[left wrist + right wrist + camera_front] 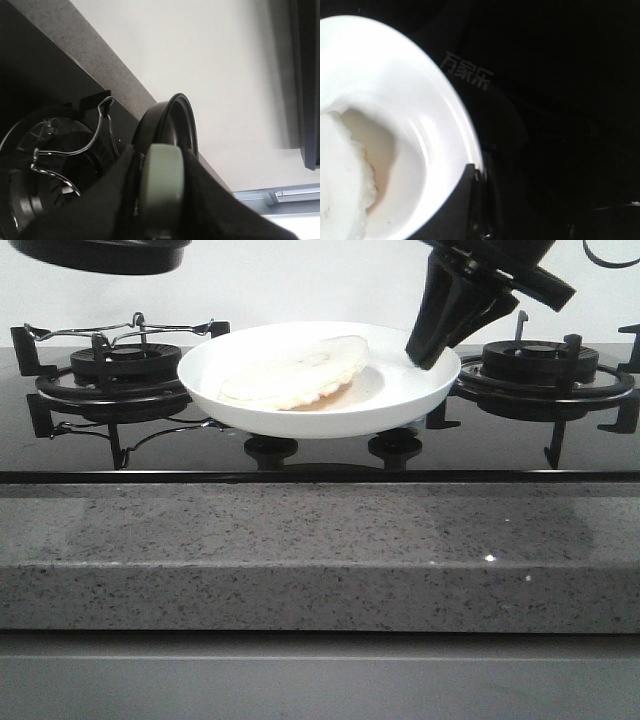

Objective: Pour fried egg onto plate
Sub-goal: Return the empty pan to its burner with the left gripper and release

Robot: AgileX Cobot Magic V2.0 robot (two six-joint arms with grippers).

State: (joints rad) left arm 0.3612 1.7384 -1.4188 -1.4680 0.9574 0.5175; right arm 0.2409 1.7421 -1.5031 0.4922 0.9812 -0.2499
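The white plate (pixel 400 390) is held up, tilted toward the front, over the middle of the black stove top, between the two burners. The fried egg (pixel 295 375) lies on its left half as a pale cream disc; its yolk does not show. My right gripper (pixel 425 355) comes down from the upper right and is shut on the plate's right rim. In the right wrist view the plate (pixel 420 100) and egg (pixel 340 175) show beside the gripper (pixel 477 172). My left gripper (pixel 160 150) is shut on the grey-green handle (pixel 162 185) of the black frying pan (pixel 170 120), held high at the upper left (pixel 100 252).
A left burner (pixel 110 365) carries a wire rack (pixel 120 332); a right burner (pixel 540 360) has black grates. Two knobs (pixel 270 448) sit under the plate. The grey stone counter edge (pixel 320 550) runs along the front. A white wall is behind.
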